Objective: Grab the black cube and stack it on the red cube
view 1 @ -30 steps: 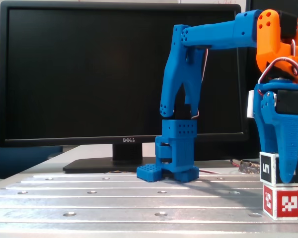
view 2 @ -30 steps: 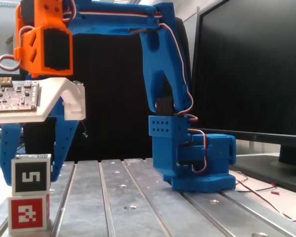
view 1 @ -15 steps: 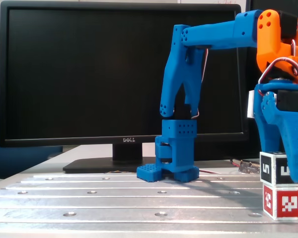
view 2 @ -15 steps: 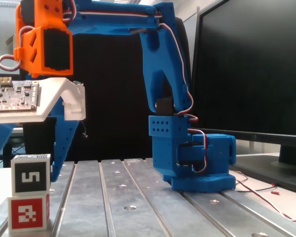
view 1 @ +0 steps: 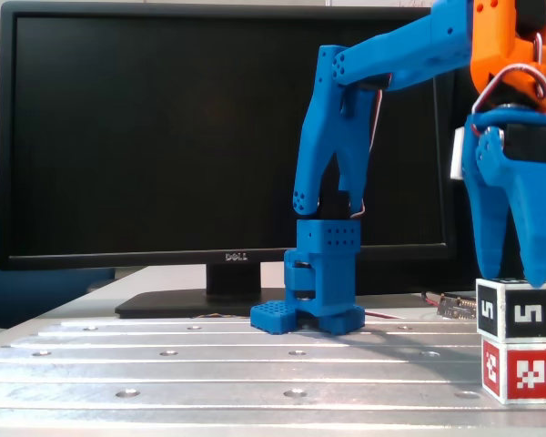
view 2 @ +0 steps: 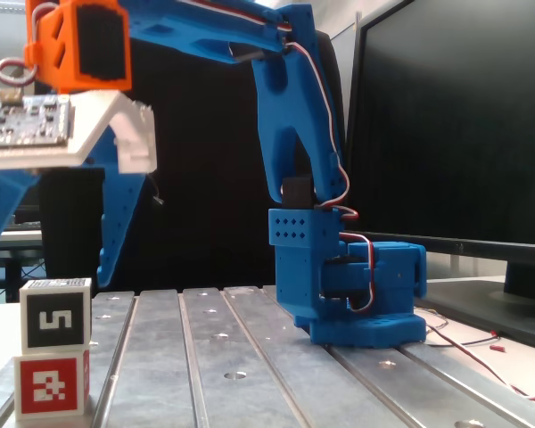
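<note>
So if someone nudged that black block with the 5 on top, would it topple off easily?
Probably. The black cube sits loose on the red cube, about the same size, so a sideways push would likely slide it off. Its flat faces suggest that it would slide or tumble, not roll. It looks rigid and likely light. The open pincer hangs just above, not gripping it.

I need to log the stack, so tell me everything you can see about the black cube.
The black cube is small, with white-bordered faces that each carry a black square and a white 5-like figure; it looks like printed plastic or card. It sits upright and square on top of the red cube, roughly matching it in size, at the right edge of one fixed view and the left edge of the other. The open gripper hangs just above it, and its fingers seem clear of the cube.
</note>
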`<state>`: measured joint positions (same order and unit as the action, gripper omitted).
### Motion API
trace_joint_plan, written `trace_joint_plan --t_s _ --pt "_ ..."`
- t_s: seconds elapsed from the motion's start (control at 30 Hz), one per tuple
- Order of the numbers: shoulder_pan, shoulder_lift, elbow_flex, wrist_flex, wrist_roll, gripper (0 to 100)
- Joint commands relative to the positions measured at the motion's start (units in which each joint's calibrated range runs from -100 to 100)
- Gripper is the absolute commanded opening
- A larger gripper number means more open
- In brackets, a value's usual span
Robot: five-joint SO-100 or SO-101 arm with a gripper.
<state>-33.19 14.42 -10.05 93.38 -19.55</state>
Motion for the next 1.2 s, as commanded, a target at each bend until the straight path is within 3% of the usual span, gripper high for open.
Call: trace_joint_plan --t_s 0.0,0.43,0.63,0.83,1.17 --pt "-0.07 -0.97 -3.29 2.17 0.45 33" --pt "3.47 -8.32 -0.03 6.28 5.61 33" --pt "8.42 -14.34 7.84 5.08 10.08 27" --pt "12.55 -22.52 19.87 -0.74 13.03 23" --pt "15.87 -43.07 51.26 -19.21 15.29 23"
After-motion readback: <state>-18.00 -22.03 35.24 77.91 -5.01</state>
